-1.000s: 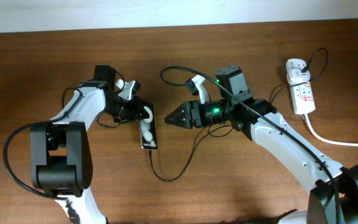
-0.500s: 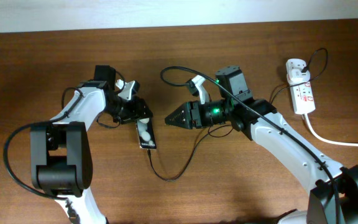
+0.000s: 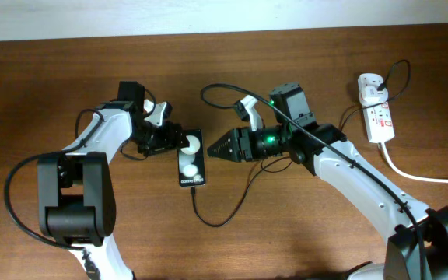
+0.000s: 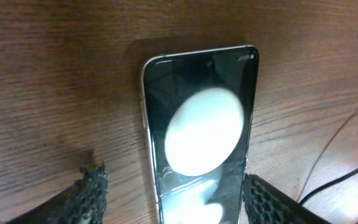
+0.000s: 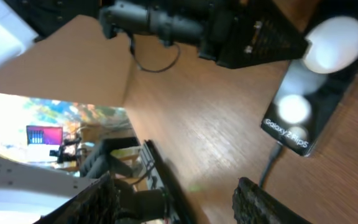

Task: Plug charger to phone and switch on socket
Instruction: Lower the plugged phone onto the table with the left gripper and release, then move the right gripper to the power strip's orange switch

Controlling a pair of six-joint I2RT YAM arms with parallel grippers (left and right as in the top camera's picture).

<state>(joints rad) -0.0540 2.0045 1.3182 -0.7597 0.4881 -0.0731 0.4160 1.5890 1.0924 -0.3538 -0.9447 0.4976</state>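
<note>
The black phone (image 3: 192,159) lies flat on the table, two white round shapes on its face. The charger's thin black cable (image 3: 208,220) has its tip at the phone's bottom edge and loops away to the right. My left gripper (image 3: 179,141) is open and straddles the phone's top end; in the left wrist view the phone (image 4: 197,124) lies between the fingers (image 4: 89,193), with a gap on the left side. My right gripper (image 3: 211,149) hangs open and empty just right of the phone (image 5: 316,81), whose plug end (image 5: 271,163) shows. The white socket (image 3: 379,120) carries the white adapter (image 3: 370,87).
A thick white cord (image 3: 418,177) runs from the socket off the right edge. The black cable arches over my right arm and runs back along it. The table's far edge meets a pale wall (image 3: 224,15) at the top.
My left gripper has opened and let go of the phone. The phone, held tilted on edge before, now lies flat and slightly further right.
</note>
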